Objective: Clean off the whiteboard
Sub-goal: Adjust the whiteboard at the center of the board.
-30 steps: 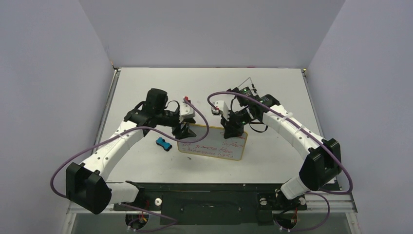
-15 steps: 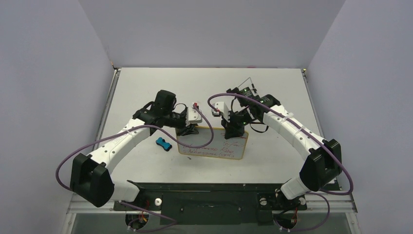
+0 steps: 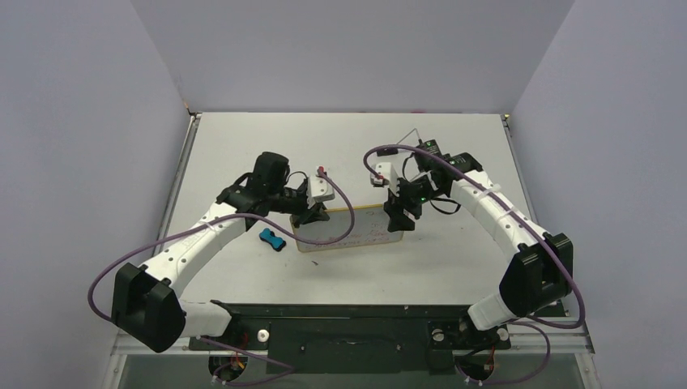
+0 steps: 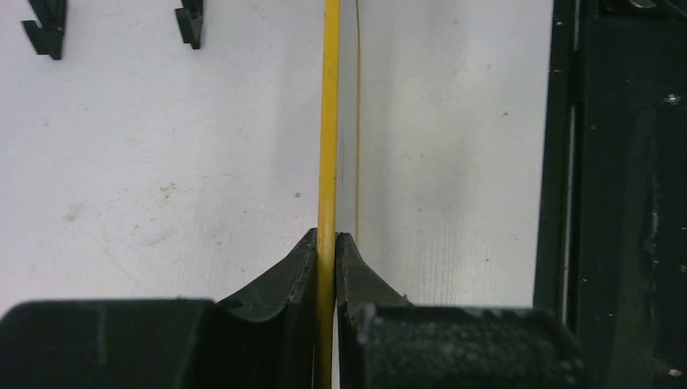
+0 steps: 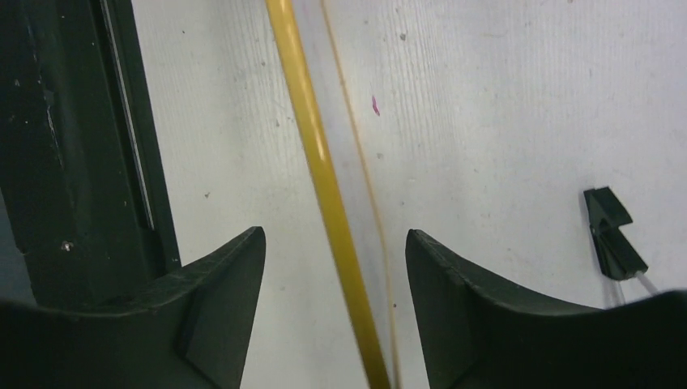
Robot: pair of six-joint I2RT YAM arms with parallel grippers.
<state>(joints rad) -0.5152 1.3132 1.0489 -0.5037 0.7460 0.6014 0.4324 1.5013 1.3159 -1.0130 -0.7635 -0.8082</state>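
The left claw [image 4: 326, 243] pinches one edge of the whiteboard [image 3: 366, 228], which is tilted up at the middle of the surface [image 3: 243, 146]. The right claw [image 5: 334, 243] is spread, straddling the other edge without touching.

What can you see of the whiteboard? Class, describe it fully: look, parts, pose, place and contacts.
The whiteboard is a small white rectangle in a thin yellowish wood-like frame, with faint red marks. It sits in the middle of the table, apparently tilted up rather than flat; both wrist cameras see it edge-on. The left gripper is clamped on its frame at the left end. The right gripper straddles the other end, open, not touching.
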